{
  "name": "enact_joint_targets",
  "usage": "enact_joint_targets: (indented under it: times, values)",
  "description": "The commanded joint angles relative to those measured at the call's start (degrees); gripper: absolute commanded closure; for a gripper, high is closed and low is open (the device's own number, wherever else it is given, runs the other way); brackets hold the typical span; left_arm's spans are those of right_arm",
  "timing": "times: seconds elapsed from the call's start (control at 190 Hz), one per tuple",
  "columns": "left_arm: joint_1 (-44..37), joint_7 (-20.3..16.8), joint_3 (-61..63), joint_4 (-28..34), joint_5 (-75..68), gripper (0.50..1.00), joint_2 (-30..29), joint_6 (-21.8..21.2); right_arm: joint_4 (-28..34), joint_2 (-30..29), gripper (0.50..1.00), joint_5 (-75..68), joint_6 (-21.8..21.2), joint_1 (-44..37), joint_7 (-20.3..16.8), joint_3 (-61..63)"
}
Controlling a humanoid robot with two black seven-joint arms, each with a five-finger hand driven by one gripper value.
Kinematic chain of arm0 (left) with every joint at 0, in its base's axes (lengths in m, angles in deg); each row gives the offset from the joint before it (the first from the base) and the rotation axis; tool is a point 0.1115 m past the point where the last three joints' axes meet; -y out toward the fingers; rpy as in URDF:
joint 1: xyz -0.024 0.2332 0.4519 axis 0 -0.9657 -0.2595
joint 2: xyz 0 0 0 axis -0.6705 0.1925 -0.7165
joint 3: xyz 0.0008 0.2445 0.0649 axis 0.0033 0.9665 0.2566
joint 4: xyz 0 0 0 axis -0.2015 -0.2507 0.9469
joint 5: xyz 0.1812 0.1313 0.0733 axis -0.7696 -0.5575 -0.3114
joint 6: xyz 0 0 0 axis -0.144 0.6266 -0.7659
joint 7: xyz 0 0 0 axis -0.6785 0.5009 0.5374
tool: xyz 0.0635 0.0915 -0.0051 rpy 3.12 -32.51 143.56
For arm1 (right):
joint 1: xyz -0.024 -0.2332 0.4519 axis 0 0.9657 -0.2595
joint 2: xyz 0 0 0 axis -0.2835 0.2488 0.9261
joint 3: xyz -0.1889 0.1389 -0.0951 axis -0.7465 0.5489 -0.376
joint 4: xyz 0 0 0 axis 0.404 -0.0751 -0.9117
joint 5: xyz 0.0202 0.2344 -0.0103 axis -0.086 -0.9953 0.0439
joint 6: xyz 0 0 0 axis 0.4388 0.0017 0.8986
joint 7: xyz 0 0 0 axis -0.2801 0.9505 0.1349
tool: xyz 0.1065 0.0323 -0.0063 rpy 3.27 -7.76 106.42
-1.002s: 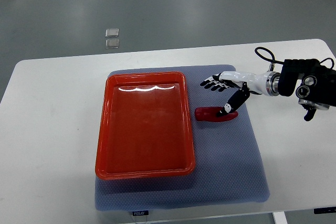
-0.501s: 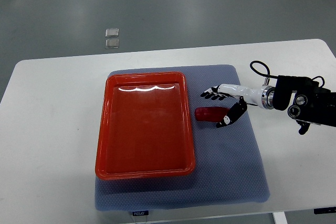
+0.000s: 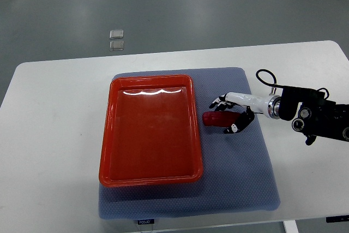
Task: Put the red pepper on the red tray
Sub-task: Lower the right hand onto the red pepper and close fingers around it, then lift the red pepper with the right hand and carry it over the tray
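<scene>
The right hand is lowering over the red pepper, having dropped from a higher, more spread pose a second ago; its fingers are now sitting just beyond the pepper and its thumb on the near side, so the hand is bracketing it loosely rather than pinching. Whether the pads are touching the pepper is not clear. The pepper is lying between fingers and thumb on the blue mat, unmoved, just beside the red tray, which is sitting to the hand's left and holding nothing. The grasp seems to be closing; lifting and carrying remain undone.
</scene>
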Motion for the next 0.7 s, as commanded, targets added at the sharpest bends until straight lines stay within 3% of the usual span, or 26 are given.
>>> enact_joint_targets:
  times: [0.0,0.095,0.163,0.48,0.696]
  values:
    - [0.00,0.00,0.00,0.01,0.08,0.500,0.00,0.01,-0.02,0.02,0.812,0.74,0.51,0.32,0.12,-0.58]
    - [-0.09,0.00,0.00,0.19,0.08,0.500,0.00,0.01,-0.11,-0.07,0.904,0.92,1.12,0.32,0.21,-0.75]
    - [-0.26,0.00,0.00,0.28,0.08,0.500,0.00,0.01,-0.37,0.11,1.000,0.92,1.21,0.24,0.12,-0.84]
    - [-0.35,0.00,0.00,0.28,0.08,0.500,0.00,0.01,0.95,3.89,1.000,-0.14,-0.19,-7.14,0.03,-0.40]
    - [-0.35,0.00,0.00,0.37,0.08,0.500,0.00,-0.08,1.39,2.40,1.000,-2.77,-2.65,-14.62,0.03,-0.58]
